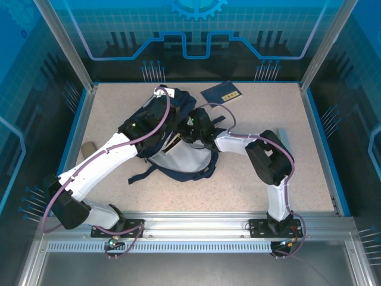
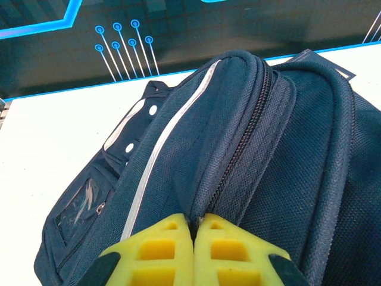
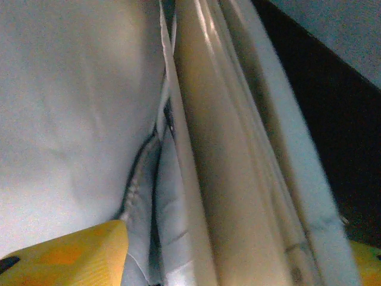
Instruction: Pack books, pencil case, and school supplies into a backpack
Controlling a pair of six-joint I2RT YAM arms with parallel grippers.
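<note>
At the counter's (image 1: 286, 173) middle lies the backpack (image 1: 183, 107). The left tool (image 2: 195, 225) is clenched on a fold beside its zipper, which we judge keeps the mouth lifted. The right tool (image 3: 238, 244) reaches inside, released, its fingers apart astride the books' (image 3: 238, 167) page edges. The right wrist view shows us those pages. From above we see a labelled book (image 1: 222, 92) by the far right corner of the backpack and the pencil case (image 1: 89, 147) at the left edge.
</note>
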